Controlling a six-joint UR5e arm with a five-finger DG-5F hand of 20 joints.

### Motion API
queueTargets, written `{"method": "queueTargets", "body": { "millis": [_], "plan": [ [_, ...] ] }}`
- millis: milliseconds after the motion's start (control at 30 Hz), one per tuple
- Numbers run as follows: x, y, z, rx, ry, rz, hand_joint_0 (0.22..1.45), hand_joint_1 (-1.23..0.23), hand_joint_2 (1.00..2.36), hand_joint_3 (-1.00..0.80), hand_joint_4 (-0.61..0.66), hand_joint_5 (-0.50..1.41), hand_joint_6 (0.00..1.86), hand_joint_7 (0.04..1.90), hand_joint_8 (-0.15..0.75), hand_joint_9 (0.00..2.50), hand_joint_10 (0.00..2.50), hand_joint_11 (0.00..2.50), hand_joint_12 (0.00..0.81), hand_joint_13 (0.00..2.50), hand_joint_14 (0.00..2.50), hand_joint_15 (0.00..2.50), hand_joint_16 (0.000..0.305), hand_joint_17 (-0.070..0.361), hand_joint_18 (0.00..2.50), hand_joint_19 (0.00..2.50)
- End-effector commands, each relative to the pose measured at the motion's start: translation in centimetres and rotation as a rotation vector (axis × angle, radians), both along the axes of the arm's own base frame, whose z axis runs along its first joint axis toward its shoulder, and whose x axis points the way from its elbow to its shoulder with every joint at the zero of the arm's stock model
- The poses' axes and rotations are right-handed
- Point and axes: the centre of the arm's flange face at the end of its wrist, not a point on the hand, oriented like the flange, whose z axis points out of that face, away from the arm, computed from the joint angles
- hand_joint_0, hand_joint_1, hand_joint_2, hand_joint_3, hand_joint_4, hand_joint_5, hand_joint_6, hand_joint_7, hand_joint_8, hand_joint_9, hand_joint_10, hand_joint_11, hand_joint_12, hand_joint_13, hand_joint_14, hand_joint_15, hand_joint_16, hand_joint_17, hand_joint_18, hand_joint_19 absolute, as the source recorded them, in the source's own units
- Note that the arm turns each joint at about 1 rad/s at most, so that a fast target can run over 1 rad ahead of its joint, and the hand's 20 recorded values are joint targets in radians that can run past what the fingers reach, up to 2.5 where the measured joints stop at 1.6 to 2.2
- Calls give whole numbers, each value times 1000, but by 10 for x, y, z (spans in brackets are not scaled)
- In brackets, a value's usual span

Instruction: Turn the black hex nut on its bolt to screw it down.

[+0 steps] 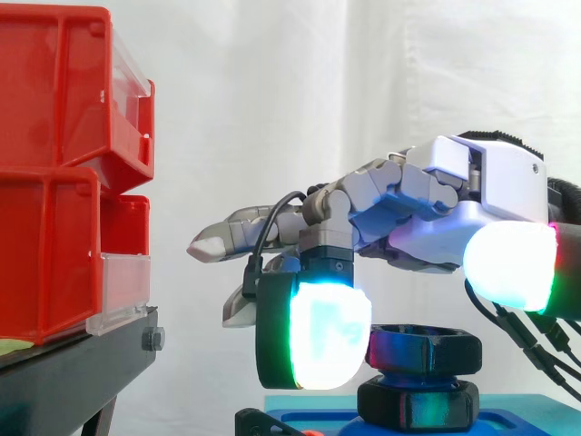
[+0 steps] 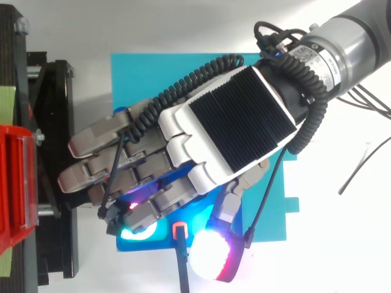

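Observation:
The black hex nut (image 1: 422,345) sits on its bolt above a second black hex piece (image 1: 418,404), on a blue base (image 1: 508,422). My hand (image 1: 481,182) hovers just over the nut, palm down. One finger is bent downward, its glowing pad (image 1: 327,331) level with the nut at its left edge, on the camera side. The thumb pad (image 1: 508,263) glows white, up and to the right of the nut and clear of it. The other fingers reach out nearly straight toward the bins. In the top view the hand (image 2: 238,116) covers the nut. The hand is open.
Stacked red bins (image 1: 54,91) stand on a black stand (image 1: 73,372) at the left, a short gap from the outstretched fingertips. The blue base (image 2: 159,73) lies on a teal mat on a white table beside the stand (image 2: 52,122). A small orange part (image 2: 178,230) sits at the base's near edge.

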Motion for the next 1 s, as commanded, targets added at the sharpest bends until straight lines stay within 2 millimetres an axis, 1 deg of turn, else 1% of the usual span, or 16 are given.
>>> {"method": "queueTargets", "body": {
  "millis": [0, 367, 767, 967],
  "plan": [
    [0, -1, 1, -2, -4, 3, 437, -297, 1000, -500, 153, -190, 801, 919, 215, 601, 8, 279, 133, 360, 5, 122, 13, 29, 0, 328],
    [-1, -4, -1, -3, 2, 3, 438, -300, 1000, -500, 151, -190, 804, 913, 214, 607, 9, 293, 131, 361, 4, 126, 13, 28, 0, 329],
    [-4, -15, -1, 1, 9, 5, 437, -302, 1000, -500, 155, -189, 803, 912, 215, 611, 8, 282, 130, 359, 5, 125, 13, 28, 0, 335],
    [-7, -25, -1, -5, 6, 12, 437, -302, 1000, -500, 160, -188, 800, 915, 215, 611, 9, 286, 129, 358, 6, 124, 13, 28, 0, 328]
  ]
}}
